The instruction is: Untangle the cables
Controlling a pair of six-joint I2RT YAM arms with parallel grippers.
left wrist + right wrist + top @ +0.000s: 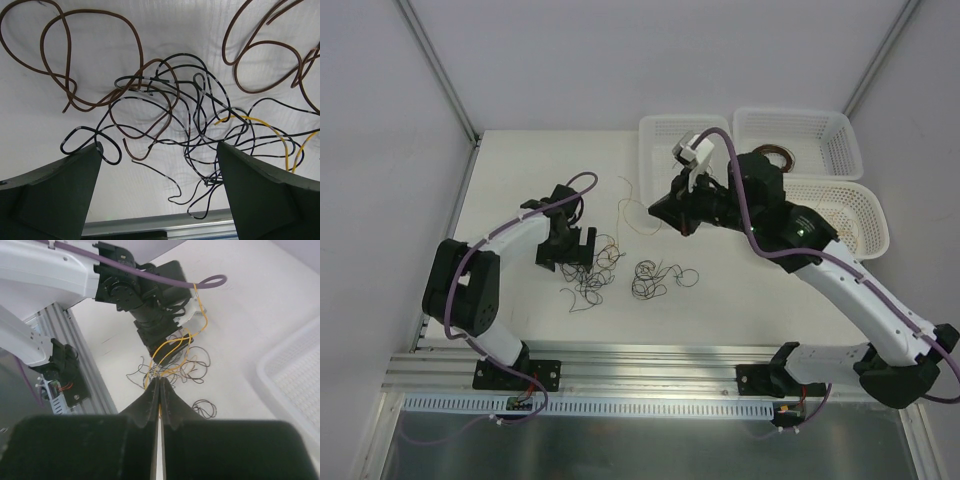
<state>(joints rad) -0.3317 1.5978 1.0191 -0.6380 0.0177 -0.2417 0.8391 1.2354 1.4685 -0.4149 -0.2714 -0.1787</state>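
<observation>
White tabletop [520, 170] lies under both arms. At its middle the right gripper [160, 382] has its fingers pressed together, pinching a thin yellow-tan curly wire [205, 320] that trails away to the tangle of hair-thin black, brown and yellow cables [588, 275]. The left gripper [157, 150] hangs spread wide just over that tangle, holding nothing. To free the strand cleanly, the left should probably pin the dark loops while the right draws slowly toward the white plastic baskets [665, 118], pausing if loops tighten.
</observation>
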